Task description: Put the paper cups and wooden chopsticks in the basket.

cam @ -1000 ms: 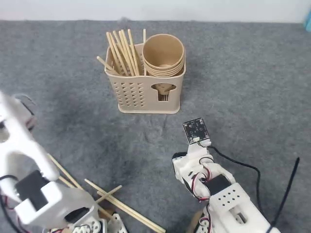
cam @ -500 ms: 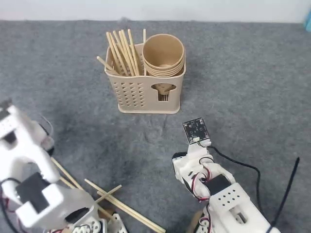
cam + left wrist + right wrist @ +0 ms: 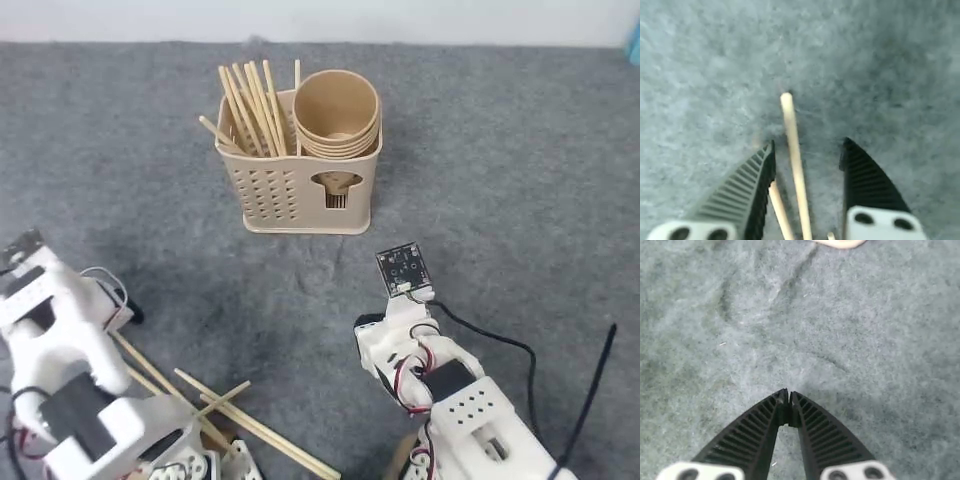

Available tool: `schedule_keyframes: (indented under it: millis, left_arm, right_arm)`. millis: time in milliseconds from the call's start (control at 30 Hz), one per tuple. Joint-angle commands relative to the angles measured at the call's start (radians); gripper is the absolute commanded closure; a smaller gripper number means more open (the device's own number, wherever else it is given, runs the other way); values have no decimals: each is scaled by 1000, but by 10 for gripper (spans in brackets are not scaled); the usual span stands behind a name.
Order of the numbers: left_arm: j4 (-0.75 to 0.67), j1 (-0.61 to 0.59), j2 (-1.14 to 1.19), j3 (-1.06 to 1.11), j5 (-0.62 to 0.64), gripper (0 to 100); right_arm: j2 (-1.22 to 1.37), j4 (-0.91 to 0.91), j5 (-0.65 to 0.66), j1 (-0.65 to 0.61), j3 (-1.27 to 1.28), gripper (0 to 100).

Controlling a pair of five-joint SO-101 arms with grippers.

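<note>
The basket [image 3: 297, 195] stood at 12 o'clock on the grey counter [image 3: 520, 170]. A nested stack of paper cups [image 3: 336, 108] sat upright in its compartment on the 3 o'clock side. A bundle of wooden chopsticks [image 3: 250, 105] leaned in the compartment on the 9 o'clock side, their tips fanning above the rim. Several loose chopsticks [image 3: 235, 415] lay crossed on the counter at 7 o'clock, well apart from the basket.

The left arm [image 3: 60, 340] was at 8 o'clock, over the outer ends of those sticks. In its wrist view the left gripper [image 3: 809, 145] had its fingers spread wide and held nothing. One chopstick [image 3: 790, 120] lay on the counter between them, its end reaching past the fingertips. A second stick [image 3: 779, 205] lay just beside it, close to one finger.

The right arm [image 3: 430, 380] was at 5 o'clock. The right gripper [image 3: 789, 394] hung above the counter with its fingers pressed together, tips touching and nothing between them.
</note>
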Motion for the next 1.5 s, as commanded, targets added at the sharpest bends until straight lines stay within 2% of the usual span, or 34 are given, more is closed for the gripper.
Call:
schedule_keyframes:
  millis: [0, 167, 300, 533, 767, 900, 1033, 1133, 1300, 1367, 1467]
  left_arm:
    - [-15, -8, 18, -1, -9, 783]
    - [-15, -2, 40, -7, -11, 815]
    - [-41, 23, 17, -53, -15, 1000]
    - [-44, 68, -144, -162, -25, 987]
    - [-41, 138, -451, -177, -26, 987]
    - [72, 140, -580, -93, -25, 985]
    - [152, 127, -597, 25, -23, 983]
    - [161, 107, -597, 127, -17, 972]
    - [158, 106, -597, 223, 18, 840]
    - [121, 106, -598, 234, 18, 806]
    - [23, 104, -597, 263, 18, 817]
  right_arm:
    - [-27, 1, -3, 12, -15, 991]
    - [-27, 1, -3, 13, -15, 991]
    - [-27, 1, -3, 13, -15, 991]
    - [-27, -1, -3, 15, -15, 991]
    - [-27, -1, -3, 15, -17, 991]
    - [-27, -1, -3, 15, -17, 991]
    - [-27, -1, -3, 15, -17, 991]
    - [-27, -1, -3, 15, -17, 991]
    - [-27, 5, -3, 15, -15, 991]
    - [-27, 5, -3, 15, -15, 991]
    - [-27, 7, -3, 15, -15, 991]
